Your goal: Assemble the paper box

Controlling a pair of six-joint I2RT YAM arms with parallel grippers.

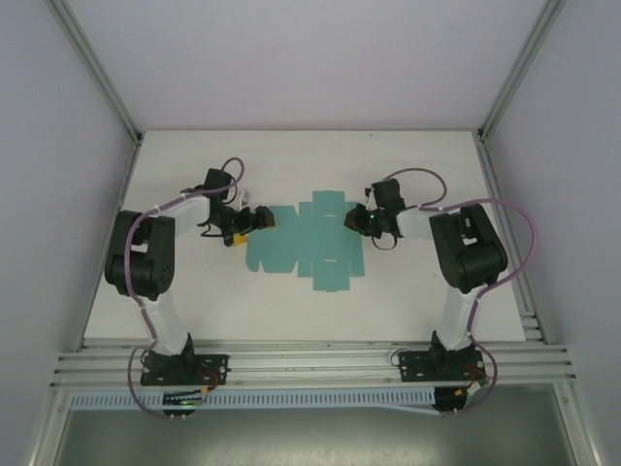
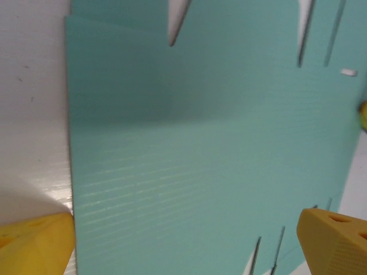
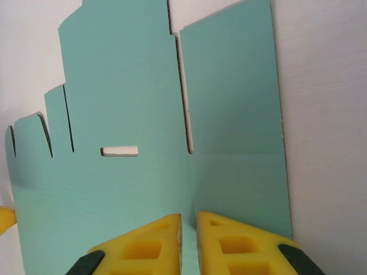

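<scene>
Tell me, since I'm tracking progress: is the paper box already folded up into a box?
No, the paper box lies spread out as an open die-cut sheet, its flaps out on the table.

A white table lay under even, diffuse light, enclosed by plain pale lilac-grey walls at the back and both sides. Aluminium frame posts ran up the corners, and slotted aluminium rails crossed the table's near edge.
</scene>
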